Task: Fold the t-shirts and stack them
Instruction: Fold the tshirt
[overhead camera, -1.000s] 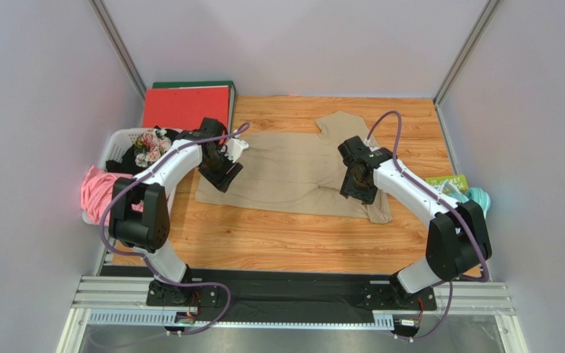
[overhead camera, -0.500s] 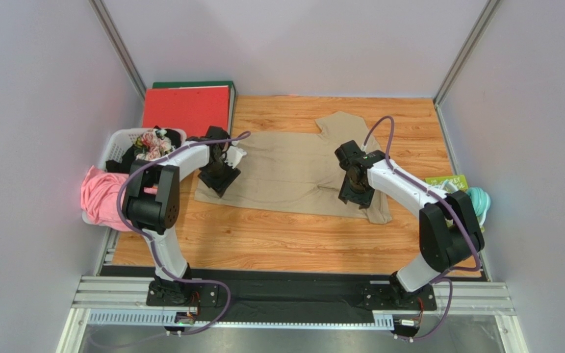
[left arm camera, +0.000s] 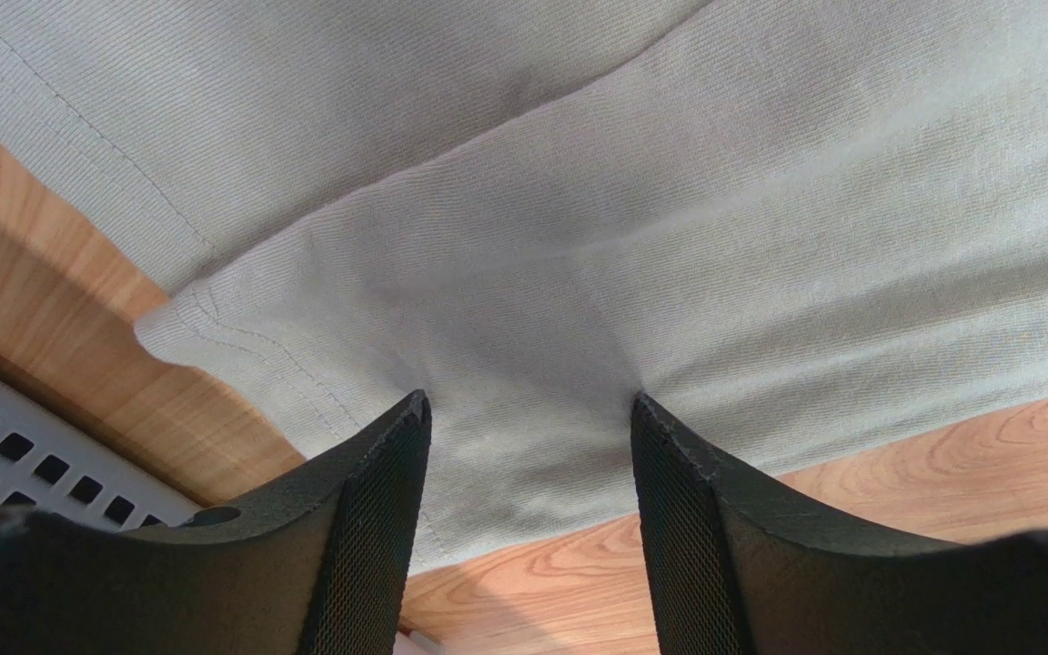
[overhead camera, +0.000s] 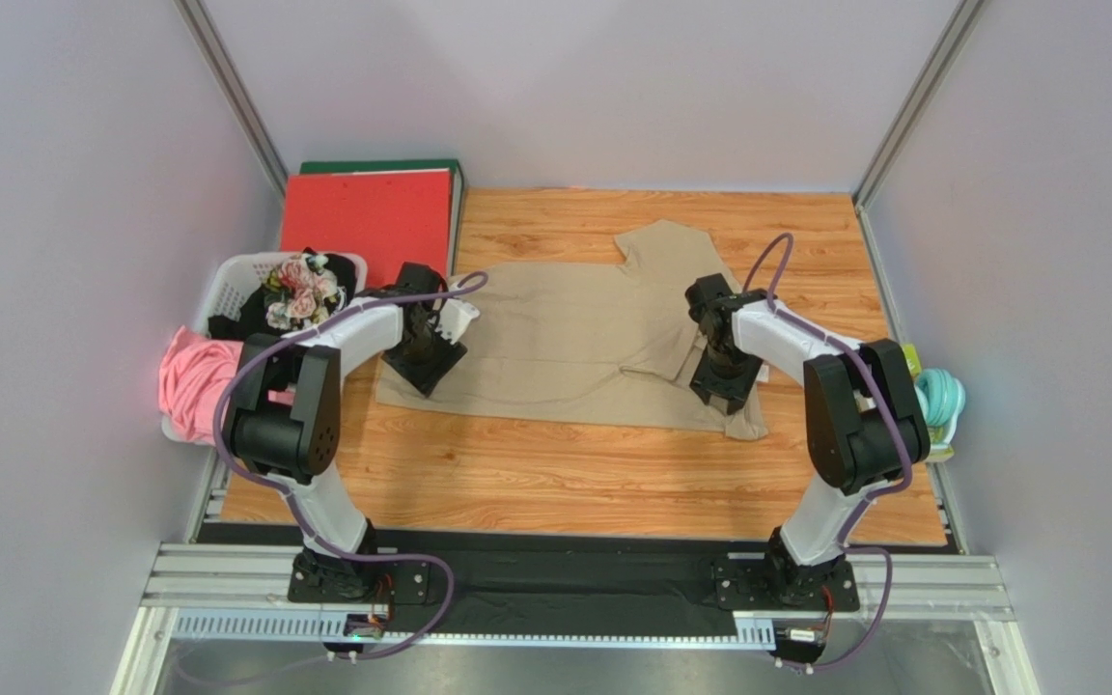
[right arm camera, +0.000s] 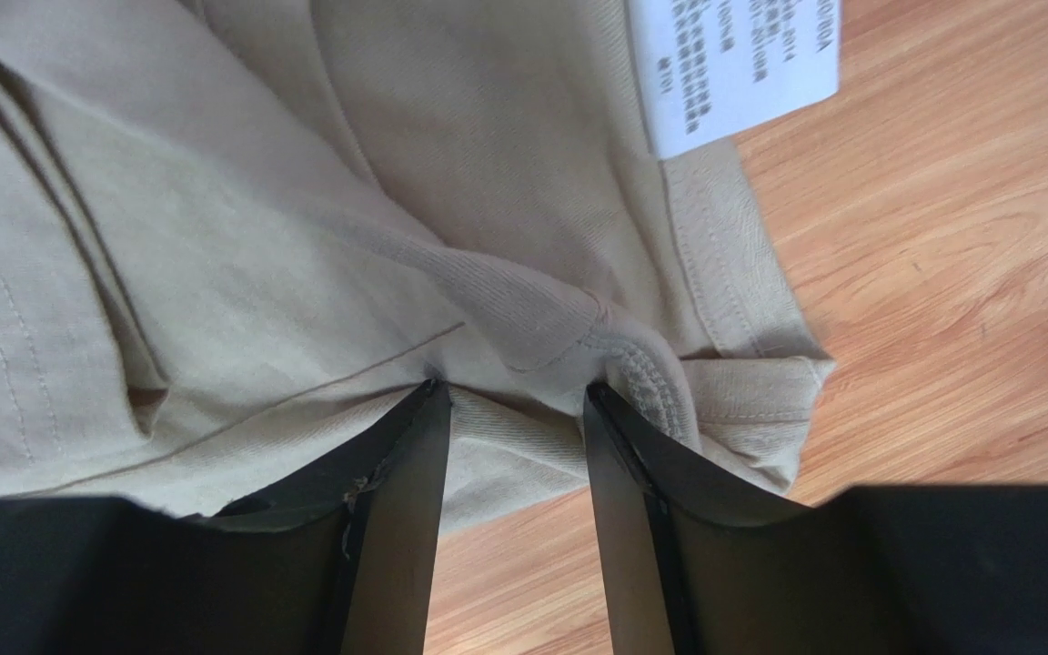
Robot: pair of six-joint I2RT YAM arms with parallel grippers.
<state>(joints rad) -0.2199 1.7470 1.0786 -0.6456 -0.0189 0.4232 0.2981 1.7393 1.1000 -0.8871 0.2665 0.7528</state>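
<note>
A large tan-beige t-shirt [overhead camera: 577, 336] lies spread flat on the wooden table. My left gripper [overhead camera: 424, 355] is at its near left corner. In the left wrist view the left gripper [left arm camera: 527, 410] is open, both fingertips pressed down on the cloth [left arm camera: 653, 219] just inside the hem. My right gripper [overhead camera: 729, 384] is at the shirt's near right corner. In the right wrist view the right gripper [right arm camera: 516, 396] is open, its tips resting on bunched seams with a ridge of cloth [right arm camera: 284, 259] between them. A white label [right arm camera: 735, 62] shows at the seam beyond.
A white laundry basket [overhead camera: 228, 290] with floral and black clothes and a pink cloth [overhead camera: 197, 380] stands at the left; its grid wall shows in the left wrist view [left arm camera: 24, 457]. A red binder [overhead camera: 366, 210] lies at the back left. A teal item [overhead camera: 939, 394] sits at the right edge.
Both grippers have come down onto the shirt. The left moved slightly left to the near left corner. The right moved right to the near right corner.
</note>
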